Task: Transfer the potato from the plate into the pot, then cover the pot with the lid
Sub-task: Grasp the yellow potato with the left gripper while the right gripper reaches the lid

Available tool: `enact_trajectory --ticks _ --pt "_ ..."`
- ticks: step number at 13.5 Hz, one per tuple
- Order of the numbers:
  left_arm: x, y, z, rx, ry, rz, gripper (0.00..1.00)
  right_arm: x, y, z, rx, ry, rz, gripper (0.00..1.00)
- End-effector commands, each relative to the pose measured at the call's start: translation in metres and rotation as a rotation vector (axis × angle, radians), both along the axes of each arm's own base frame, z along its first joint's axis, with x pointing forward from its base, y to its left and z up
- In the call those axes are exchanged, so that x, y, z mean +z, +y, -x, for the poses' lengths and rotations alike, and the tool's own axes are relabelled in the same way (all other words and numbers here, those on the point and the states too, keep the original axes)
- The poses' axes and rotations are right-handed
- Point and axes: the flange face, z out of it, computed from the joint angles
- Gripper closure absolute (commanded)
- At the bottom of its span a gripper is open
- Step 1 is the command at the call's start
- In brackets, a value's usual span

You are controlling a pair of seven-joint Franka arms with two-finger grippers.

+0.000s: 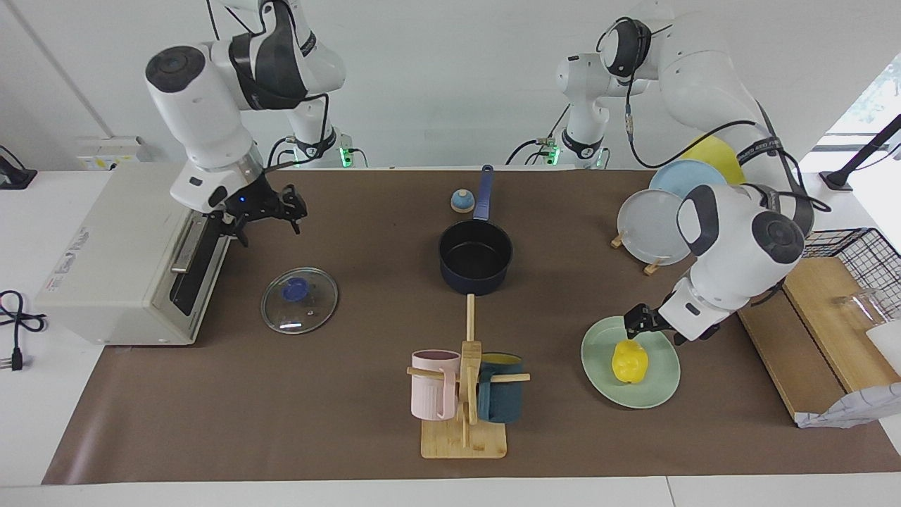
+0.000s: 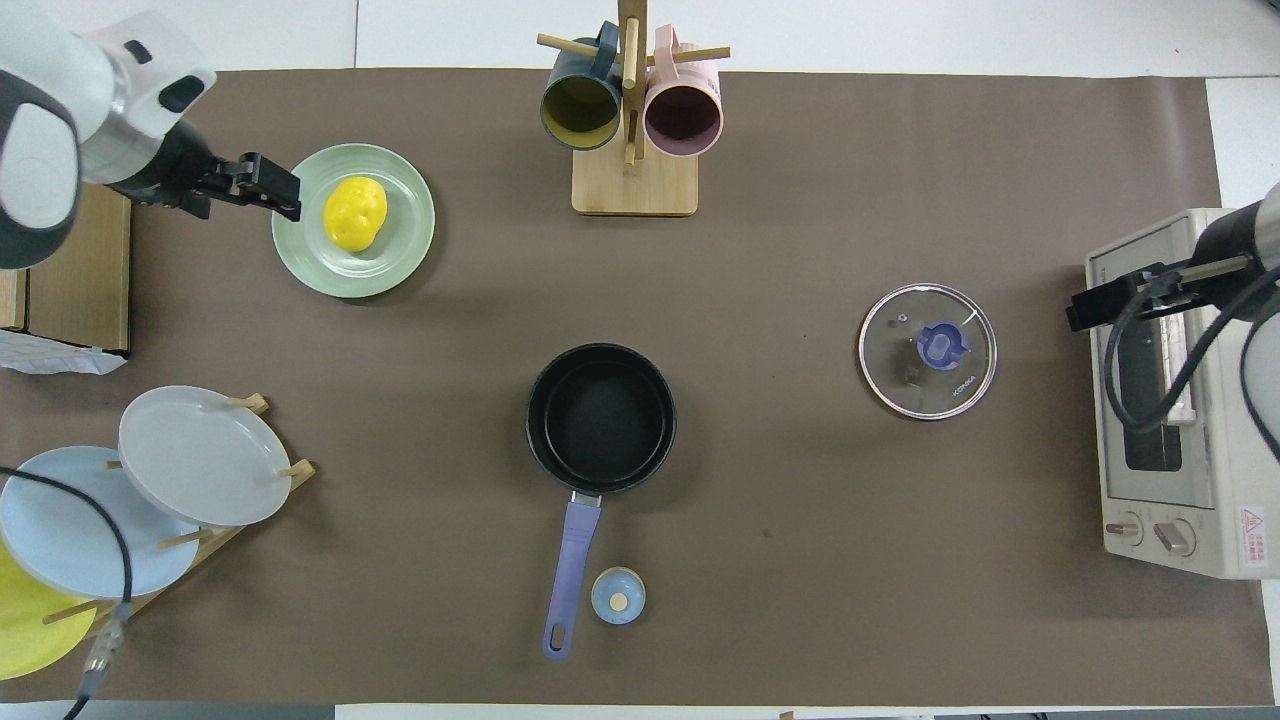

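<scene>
The yellow potato (image 1: 628, 361) (image 2: 355, 212) lies on the mint-green plate (image 1: 658, 389) (image 2: 400, 262) toward the left arm's end of the table. My left gripper (image 1: 638, 325) (image 2: 278, 190) is open and empty, low over the plate's rim, just short of the potato. The navy pot (image 1: 476, 257) (image 2: 600, 415) stands empty mid-table, its handle pointing toward the robots. The glass lid (image 1: 299, 299) (image 2: 928, 350) lies flat on the table toward the right arm's end. My right gripper (image 1: 271, 215) (image 2: 1085, 305) waits open over the toaster oven's front edge.
A toaster oven (image 1: 112, 260) (image 2: 1165, 400) stands at the right arm's end. A mug rack (image 1: 466, 394) (image 2: 632, 120) holds a pink and a teal mug. A plate rack (image 1: 654, 225) (image 2: 150, 480) and a small bell (image 1: 461, 201) (image 2: 618, 595) are nearer the robots.
</scene>
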Motion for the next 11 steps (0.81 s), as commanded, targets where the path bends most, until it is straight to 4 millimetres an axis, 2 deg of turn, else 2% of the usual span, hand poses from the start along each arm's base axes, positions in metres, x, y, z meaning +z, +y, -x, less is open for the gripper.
enact_trajectory --ticks 1,3,5,7,8,11 --pt "-0.008 -0.006 -0.014 -0.046 -0.047 0.004 0.0 -0.055 -0.006 -0.019 0.002 0.001 -0.009 0.0" --pt "-0.012 -0.009 -0.014 -0.053 -0.054 0.004 0.0 -0.083 -0.007 -0.013 0.006 -0.015 -0.009 0.0" --pt "-0.022 -0.024 -0.01 -0.089 -0.062 -0.031 0.0 -0.111 -0.013 -0.007 0.006 -0.036 -0.008 0.0" --pt "-0.028 -0.024 -0.011 -0.09 -0.093 -0.033 0.0 -0.13 -0.014 -0.001 0.006 -0.041 -0.008 0.0" --pt "-0.031 -0.024 -0.011 -0.095 -0.095 -0.044 0.0 -0.142 -0.02 0.002 -0.002 -0.035 -0.006 0.0" --pt "-0.046 -0.023 -0.004 -0.104 -0.094 -0.059 0.0 -0.155 -0.022 0.015 -0.009 -0.016 -0.005 0.0"
